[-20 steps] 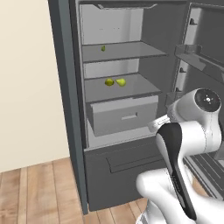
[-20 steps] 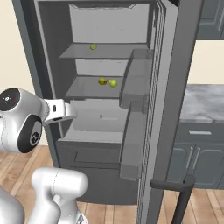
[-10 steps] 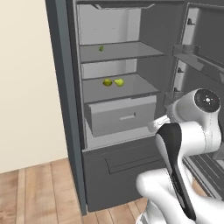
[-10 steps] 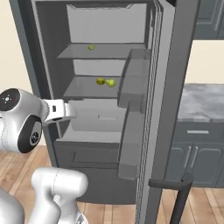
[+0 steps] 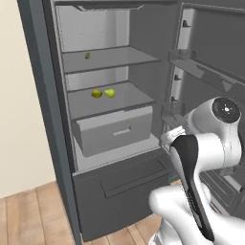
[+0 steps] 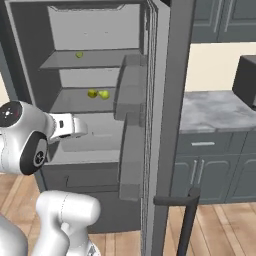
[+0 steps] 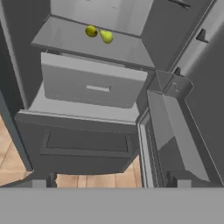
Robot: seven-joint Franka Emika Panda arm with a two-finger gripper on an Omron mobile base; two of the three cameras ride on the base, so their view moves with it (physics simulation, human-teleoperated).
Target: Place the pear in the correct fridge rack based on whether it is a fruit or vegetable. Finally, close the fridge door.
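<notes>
White and dark-jointed, the robot arm point(image 5: 201, 158) stood nearest, its end effector point(image 7: 114, 180) showing in the hand view only as two small dark tips at the bottom edge, well apart, with nothing between them; it was open and empty. Below lay pale wooden floor planks point(image 5: 28, 210). Just ahead was the dark-grey bottom drawer front with a horizontal recessed handle point(image 5: 129, 184). To the arm's right the tall, flat dark-grey fridge door point(image 6: 165, 125) stood swung wide open, its grey inner bins point(image 6: 131, 150) facing the cavity and its long dark bar handle point(image 6: 187, 220) at the outer edge. Beyond that door ran a grey marbled countertop point(image 6: 215, 107) over dark-grey cabinets point(image 6: 215, 170).

Inside the fridge, the pale pull-out drawer point(image 5: 115, 129) was pushed in, closed. Directly above it lay the lower flat light-grey fridge rack point(image 5: 124, 98). The small yellow-green pear with a tapering top point(image 5: 110, 93) rested on that rack toward the back, just beside a rounder yellow-green fruit point(image 5: 96, 94) on its left. The pear was well apart from the end effector, farther in and higher, with the drawer between them. On the upper light-grey shelf point(image 5: 124, 57) sat a tiny darker green item point(image 5: 87, 56). No writing was readable.
</notes>
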